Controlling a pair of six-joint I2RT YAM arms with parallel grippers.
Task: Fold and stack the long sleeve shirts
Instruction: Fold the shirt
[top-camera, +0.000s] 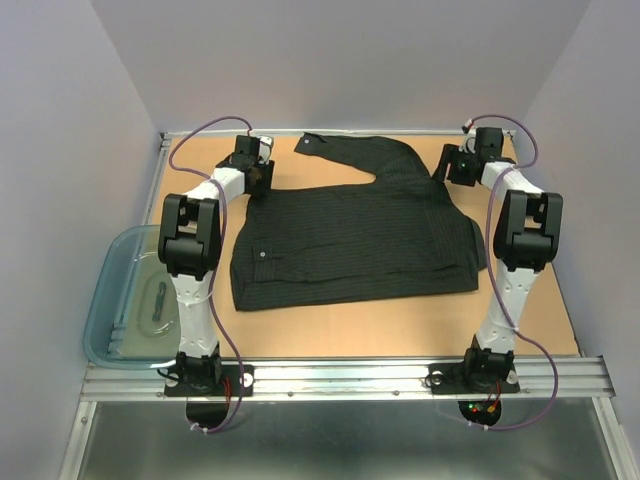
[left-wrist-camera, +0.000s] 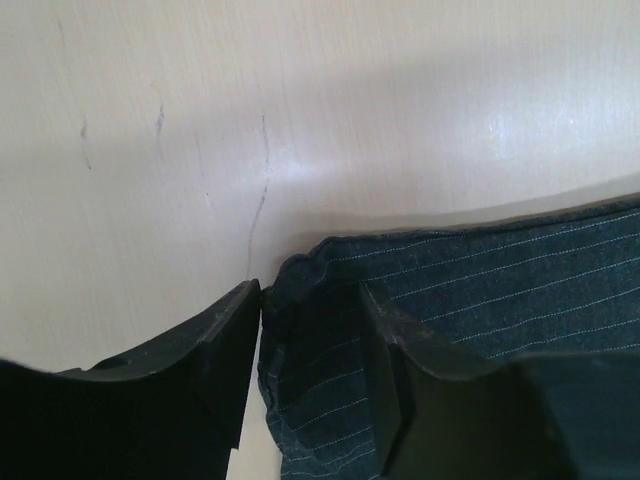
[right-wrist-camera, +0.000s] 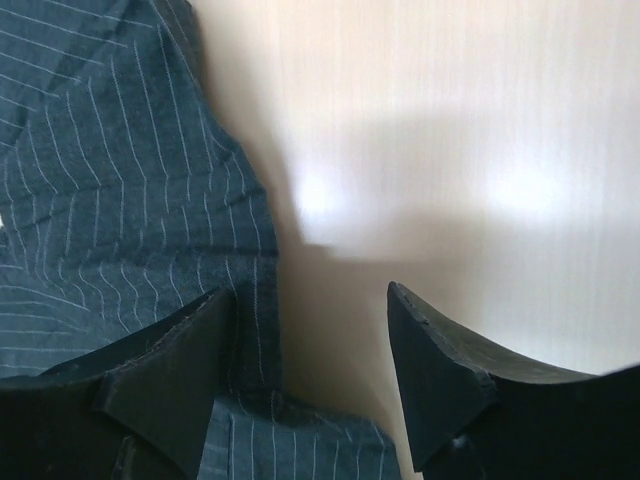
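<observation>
The black pinstriped long sleeve shirt (top-camera: 350, 240) lies spread flat on the wooden table (top-camera: 400, 325), with one sleeve reaching toward the back left. My left gripper (top-camera: 256, 172) is low at the shirt's far left corner. In the left wrist view the left gripper (left-wrist-camera: 310, 290) is open and straddles the rumpled corner of the shirt (left-wrist-camera: 500, 270). My right gripper (top-camera: 455, 165) is at the shirt's far right corner. In the right wrist view the right gripper (right-wrist-camera: 310, 292) is open, with one finger over the shirt's edge (right-wrist-camera: 110, 150) and the other over bare table.
A translucent blue-grey plastic tub (top-camera: 100, 300) sits on the table at its front left, beside the left arm's base, with a small clear item in it. Grey walls close in the back and both sides.
</observation>
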